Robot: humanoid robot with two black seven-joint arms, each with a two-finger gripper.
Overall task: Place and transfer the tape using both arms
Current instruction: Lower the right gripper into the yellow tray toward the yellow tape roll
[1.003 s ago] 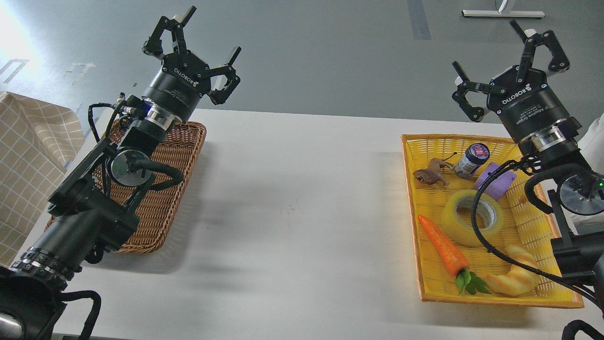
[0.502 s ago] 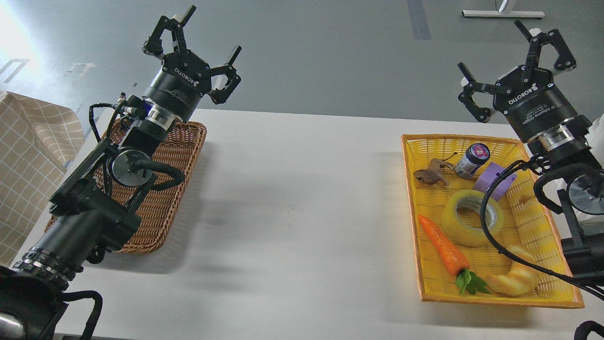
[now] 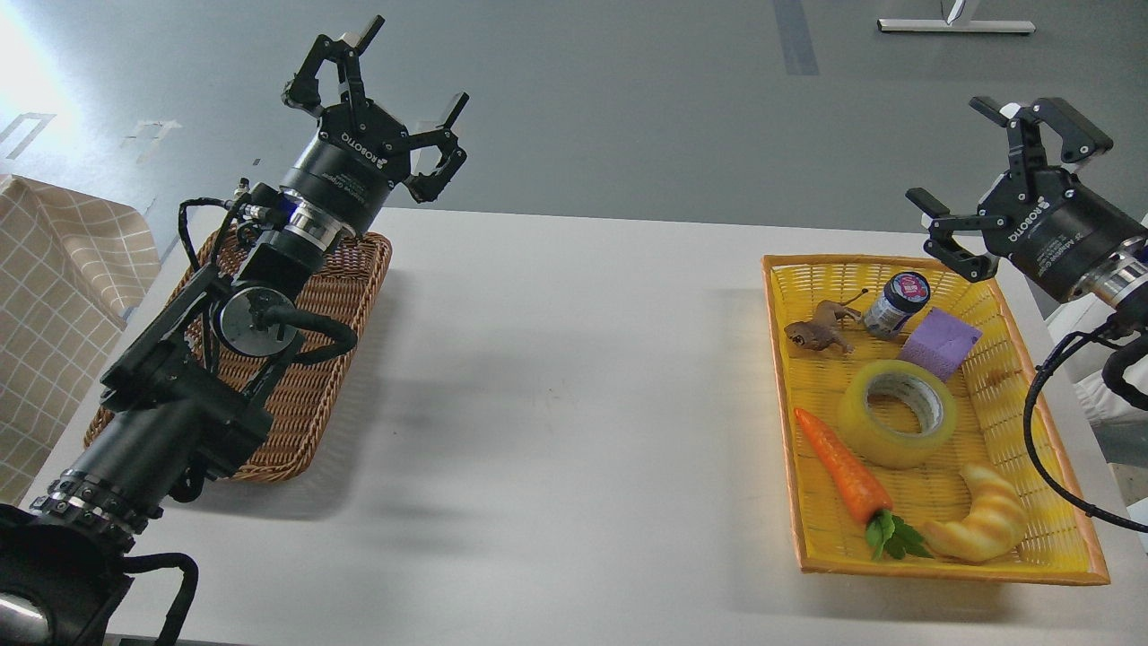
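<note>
the tape lies flat in the yellow basket by the right edge of the counter, its hole facing up, between the purple block toward the far edge and the carrot and croissant toward the near edge. the right gripper hangs over the far right corner, fingers spread and empty, so the roll sits below it and nearer the front edge. the left gripper, also spread and empty, is over the wicker basket at the far left corner, well apart. the right arm is clearly the closer one; i'd guess it must come down toward the roll, straddling its rim.
</note>
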